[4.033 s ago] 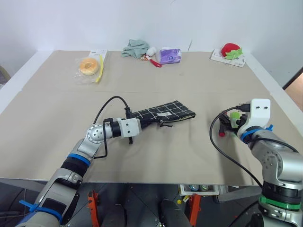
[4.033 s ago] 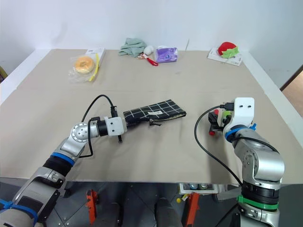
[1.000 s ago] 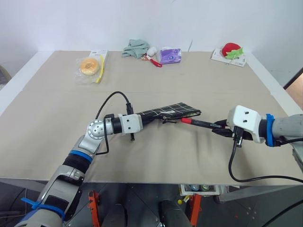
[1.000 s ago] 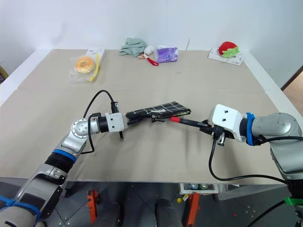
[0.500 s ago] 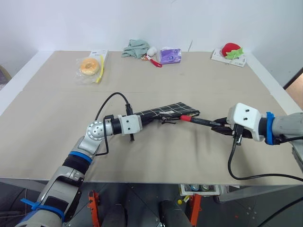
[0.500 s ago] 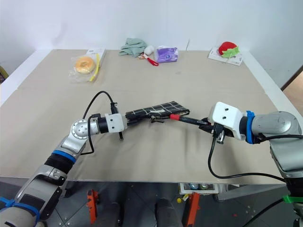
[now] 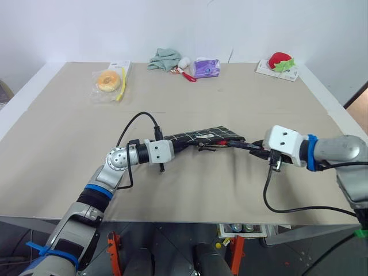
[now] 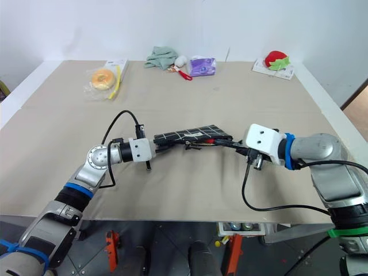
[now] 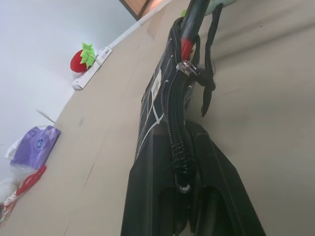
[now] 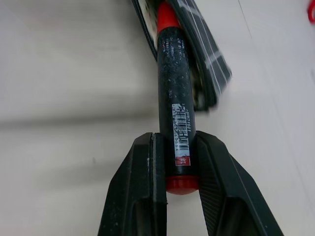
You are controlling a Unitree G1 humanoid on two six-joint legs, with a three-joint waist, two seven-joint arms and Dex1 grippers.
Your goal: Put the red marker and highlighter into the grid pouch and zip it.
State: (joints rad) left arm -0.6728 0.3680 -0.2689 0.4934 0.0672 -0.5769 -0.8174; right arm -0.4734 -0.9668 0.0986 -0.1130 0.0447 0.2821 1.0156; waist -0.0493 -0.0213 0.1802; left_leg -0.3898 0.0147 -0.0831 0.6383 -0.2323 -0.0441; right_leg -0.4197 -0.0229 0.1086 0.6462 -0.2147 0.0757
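The grid pouch (image 7: 201, 137) lies lengthwise left to right at mid-bench (image 7: 241, 92), its left end pinched in the left gripper (image 9: 182, 182) with fingers clamped tight. The right gripper (image 10: 179, 167) fingers clasp the red marker (image 10: 174, 93) by its rear end; its long axis points left, red tip at the pouch's right-end opening.

Cloth grid pouch (image 7: 202, 136), plastic red marker (image 10: 175, 108)
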